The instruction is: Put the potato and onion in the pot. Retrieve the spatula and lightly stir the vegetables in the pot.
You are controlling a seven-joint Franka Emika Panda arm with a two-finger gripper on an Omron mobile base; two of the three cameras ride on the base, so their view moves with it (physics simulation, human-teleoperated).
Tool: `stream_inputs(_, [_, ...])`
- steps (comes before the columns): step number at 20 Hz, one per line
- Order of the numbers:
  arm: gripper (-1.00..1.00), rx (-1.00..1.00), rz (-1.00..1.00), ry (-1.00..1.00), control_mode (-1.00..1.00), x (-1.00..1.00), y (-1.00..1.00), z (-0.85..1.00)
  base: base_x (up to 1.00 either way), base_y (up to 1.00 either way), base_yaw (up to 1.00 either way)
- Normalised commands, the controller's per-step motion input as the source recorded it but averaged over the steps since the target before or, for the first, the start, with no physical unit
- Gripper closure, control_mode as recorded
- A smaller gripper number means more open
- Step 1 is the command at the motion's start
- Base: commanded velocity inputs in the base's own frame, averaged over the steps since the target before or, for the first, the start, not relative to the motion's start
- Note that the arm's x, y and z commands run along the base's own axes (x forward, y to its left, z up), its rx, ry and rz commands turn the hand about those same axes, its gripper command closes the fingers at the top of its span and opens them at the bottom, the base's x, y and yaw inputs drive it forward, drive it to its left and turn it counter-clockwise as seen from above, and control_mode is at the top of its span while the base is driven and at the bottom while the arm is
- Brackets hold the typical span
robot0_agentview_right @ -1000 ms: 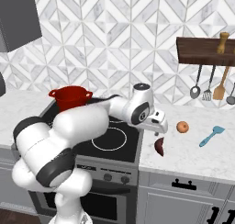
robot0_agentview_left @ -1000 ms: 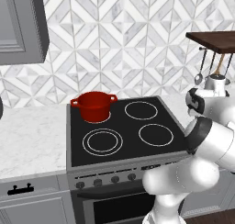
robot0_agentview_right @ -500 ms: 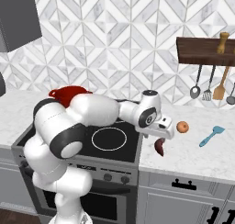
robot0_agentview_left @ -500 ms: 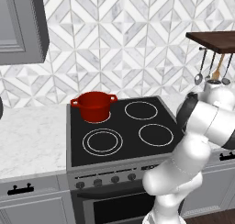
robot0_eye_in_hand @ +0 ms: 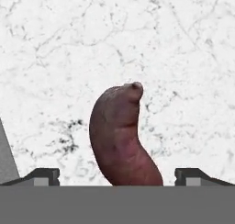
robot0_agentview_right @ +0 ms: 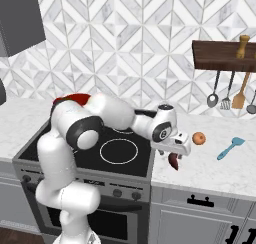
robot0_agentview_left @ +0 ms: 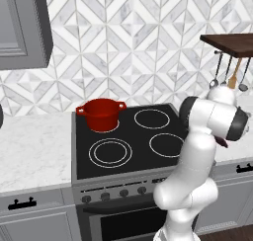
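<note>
Glossy white rounded arm (robot0_agentview_right: 75, 138), dark joint caps, small dark fingers (robot0_eye_in_hand: 43, 175)

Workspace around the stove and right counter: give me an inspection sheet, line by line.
Surface: white marble counter right of a black four-ring stove.
Job's things: red pot on the stove's back left ring; dark purplish potato on the counter beside the stove; onion further right; teal spatula right of the onion.
Clutter: nothing seen.
Gripper: gripper open, poised over the potato, fingertips either side of it in the hand view, not closed on it.
Cables: nothing seen.
Surroundings: patterned tile backsplash; wooden shelf with hanging ladles and a wooden utensil; grey cabinets.
</note>
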Motion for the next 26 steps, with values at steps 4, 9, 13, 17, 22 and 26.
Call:
stream_inputs(4, [-1.0,0.0,0.0,0.05,-1.0,0.23,-0.28,-0.36,0.0,0.0,0.0])
stream_inputs(9, [1.0,0.0,0.0,0.04,-1.0,0.04,-0.16,-0.34,0.0,0.0,0.0])
stream_inputs(13, [1.0,0.0,0.0,0.02,-1.0,-0.06,0.0,-0.21,0.0,0.0,0.0])
stream_inputs(17, [1.0,0.0,0.0,-0.15,-1.0,-0.3,0.33,0.43,0.0,0.0,0.0])
stream_inputs(22, [1.0,0.0,0.0,-0.17,-1.0,-0.2,0.57,0.83,0.0,0.0,0.0])
stream_inputs(26, [1.0,0.0,0.0,-0.11,-1.0,-0.05,0.8,0.86,0.0,0.0,0.0])
